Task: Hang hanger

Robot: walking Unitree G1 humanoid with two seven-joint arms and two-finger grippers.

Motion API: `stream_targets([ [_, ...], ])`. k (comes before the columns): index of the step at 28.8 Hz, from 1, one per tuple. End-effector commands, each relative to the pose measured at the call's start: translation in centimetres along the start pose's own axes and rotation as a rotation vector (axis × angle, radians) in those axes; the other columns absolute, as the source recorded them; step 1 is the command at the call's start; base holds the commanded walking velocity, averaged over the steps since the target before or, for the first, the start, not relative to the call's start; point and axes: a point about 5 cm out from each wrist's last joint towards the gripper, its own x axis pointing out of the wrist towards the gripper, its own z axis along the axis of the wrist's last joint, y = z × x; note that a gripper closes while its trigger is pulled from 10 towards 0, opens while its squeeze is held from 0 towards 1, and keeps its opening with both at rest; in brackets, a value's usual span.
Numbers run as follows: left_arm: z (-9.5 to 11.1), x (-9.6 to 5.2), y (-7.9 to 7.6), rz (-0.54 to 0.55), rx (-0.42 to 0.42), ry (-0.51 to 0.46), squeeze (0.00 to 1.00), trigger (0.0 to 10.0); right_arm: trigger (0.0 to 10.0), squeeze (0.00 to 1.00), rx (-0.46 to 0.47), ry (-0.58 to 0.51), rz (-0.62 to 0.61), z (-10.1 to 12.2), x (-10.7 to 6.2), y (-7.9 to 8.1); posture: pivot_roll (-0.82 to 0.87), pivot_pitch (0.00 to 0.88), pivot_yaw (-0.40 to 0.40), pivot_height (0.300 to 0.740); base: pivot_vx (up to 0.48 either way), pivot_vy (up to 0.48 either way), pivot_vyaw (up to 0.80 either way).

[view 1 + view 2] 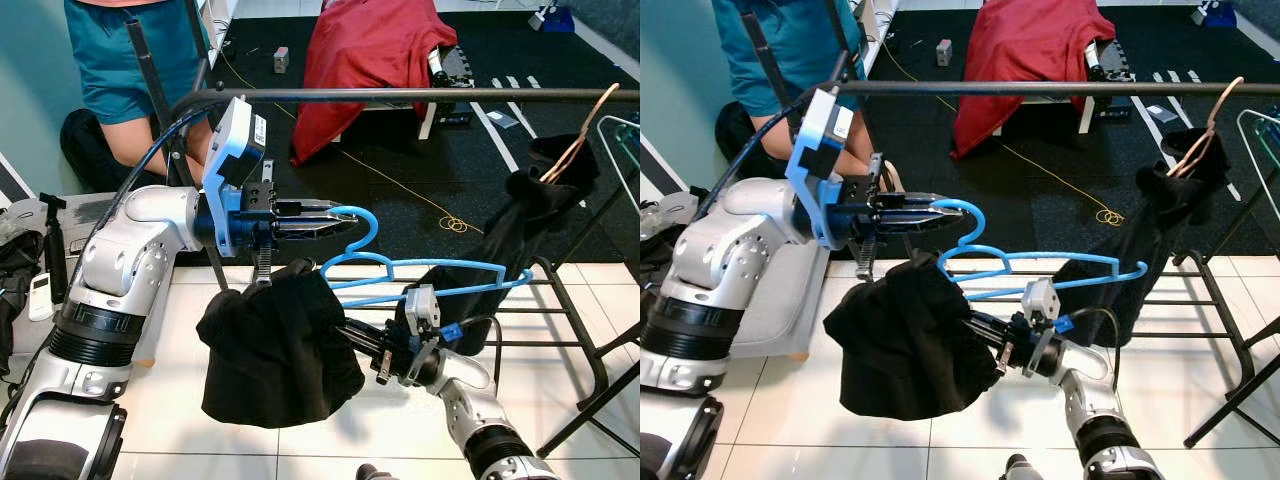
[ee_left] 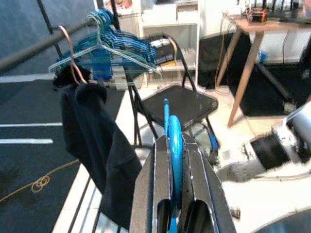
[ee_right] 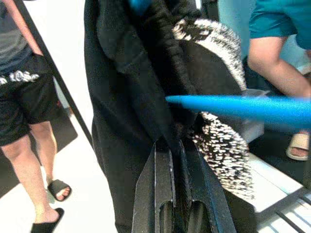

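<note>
Left gripper (image 1: pixel 322 219) pinching the hook of the light-blue plastic hanger (image 1: pixel 420 271), below the black horizontal rail (image 1: pixel 420 96). Right gripper (image 1: pixel 345 335) clamping the black crumpled garment (image 1: pixel 275 350) draping from the hanger's near end.

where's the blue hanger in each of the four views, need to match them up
Left eye view: blue hanger at centre, hook pinched by the left gripper.
Right eye view: centre, a little right.
Left wrist view: hook between the fingers, bottom centre.
Right wrist view: blue bar across the right half.
Shared landmark: the black garment draped on it.
</note>
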Motion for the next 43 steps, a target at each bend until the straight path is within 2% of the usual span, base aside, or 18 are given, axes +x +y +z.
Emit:
stream_targets([
  [1, -0.6, -0.5, -0.2, -0.016, 0.034, 0.074, 0.00, 0.0, 0.0, 0.00, -0.038, -0.012, -0.030, 0.5, -0.7, -0.2, -0.04, 0.190, 0.030, 0.740, 0.000, 0.000, 0.00],
  [2, -0.6, -0.5, -0.2, -0.016, 0.034, 0.074, 0.00, 0.0, 0.0, 0.00, -0.038, -0.012, -0.030, 0.5, -0.7, -0.2, -0.04, 0.190, 0.030, 0.740, 0.000, 0.000, 0.00],
  [3, -1.3, -0.8, -0.5, -0.027, 0.053, 0.134, 0.00, 0.0, 0.0, 0.00, -0.073, -0.012, -0.064, 1.0, -1.2, -0.4, -0.05, 0.189, 0.030, 0.740, 0.000, 0.000, 0.00],
  [5, -1.3, -0.8, -0.5, -0.027, 0.053, 0.134, 0.00, 0.0, 0.0, 0.00, -0.073, -0.012, -0.064, 1.0, -1.2, -0.4, -0.05, 0.189, 0.030, 0.740, 0.000, 0.000, 0.00],
  [6, -2.2, -1.0, -0.7, -0.039, 0.077, 0.203, 0.00, 0.0, 0.0, 0.00, -0.117, -0.019, -0.111, 1.7, -2.0, -0.8, -0.05, 0.186, 0.031, 0.740, 0.000, 0.000, 0.00],
  [8, -2.2, -1.0, -0.7, -0.039, 0.077, 0.203, 0.00, 0.0, 0.0, 0.00, -0.117, -0.019, -0.111, 1.7, -2.0, -0.8, -0.05, 0.186, 0.031, 0.740, 0.000, 0.000, 0.00],
  [10, -3.4, -1.4, -0.7, -0.034, 0.116, 0.307, 0.00, 0.0, 0.0, 0.00, -0.172, -0.037, -0.137, 2.8, -2.8, -0.6, -0.05, 0.185, 0.033, 0.740, 0.000, 0.000, 0.00],
  [12, -3.4, -1.4, -0.7, -0.034, 0.116, 0.307, 0.00, 0.0, 0.0, 0.00, -0.172, -0.037, -0.137, 2.8, -2.8, -0.6, -0.05, 0.185, 0.033, 0.740, 0.000, 0.000, 0.00],
  [15, -4.2, -1.6, 0.0, 0.022, 0.162, 0.390, 0.00, 0.0, 0.0, 0.00, -0.176, -0.018, -0.052, 2.7, -2.5, 0.7, -0.06, 0.184, 0.034, 0.740, 0.000, 0.000, 0.00],
  [17, -4.2, -1.6, 0.0, 0.022, 0.162, 0.390, 0.00, 0.0, 0.0, 0.00, -0.176, -0.018, -0.052, 2.7, -2.5, 0.7, -0.06, 0.184, 0.034, 0.740, 0.000, 0.000, 0.00],
  [19, -4.7, -1.5, 0.8, 0.082, 0.219, 0.457, 0.00, 0.0, 0.0, 0.00, -0.118, 0.005, 0.044, 1.7, -1.3, 2.7, -0.06, 0.181, 0.037, 0.740, 0.000, 0.000, 0.00],
  [22, -4.8, -1.4, 1.0, 0.099, 0.239, 0.473, 0.00, 0.0, 0.0, 0.00, -0.103, 0.011, 0.057, 1.3, -0.9, 3.1, -0.06, 0.181, 0.037, 0.740, 0.000, 0.000, 0.00],
  [31, -3.8, -0.8, 2.6, 0.235, 0.324, 0.434, 0.00, 0.0, 0.0, 0.00, -0.048, 0.080, -0.113, -1.0, -0.3, 2.3, -0.05, 0.151, 0.038, 0.740, 0.000, 0.000, 0.00],
  [36, -3.7, -0.8, 2.8, 0.254, 0.332, 0.428, 0.00, 0.0, 0.0, 0.00, -0.039, 0.077, -0.136, -1.2, -0.3, 2.1, -0.05, 0.151, 0.038, 0.740, 0.000, 0.000, 0.00],
  [37, -3.0, -0.8, 3.4, 0.334, 0.299, 0.351, 0.00, 0.0, 0.0, 0.00, -0.012, 0.051, -0.193, -1.2, -0.3, 1.9, -0.06, 0.146, 0.040, 0.740, 0.000, 0.000, 0.00],
  [38, -3.0, -0.8, 3.4, 0.334, 0.299, 0.351, 0.00, 0.0, 0.0, 0.00, -0.012, 0.051, -0.193, -1.2, -0.3, 1.9, -0.06, 0.146, 0.040, 0.740, 0.000, 0.000, 0.00],
  [39, -2.4, -0.8, 3.9, 0.393, 0.286, 0.295, 0.00, 0.0, 0.0, 0.00, 0.004, 0.047, -0.227, -1.3, -0.4, 1.8, -0.05, 0.145, 0.038, 0.740, 0.000, 0.000, 0.00],
  [43, -1.8, -1.1, 4.4, 0.441, 0.289, 0.260, 0.00, 0.0, 0.0, 0.00, -0.005, 0.064, -0.234, -1.4, -0.8, 2.0, -0.05, 0.144, 0.037, 0.740, 0.000, 0.000, 0.00],
])
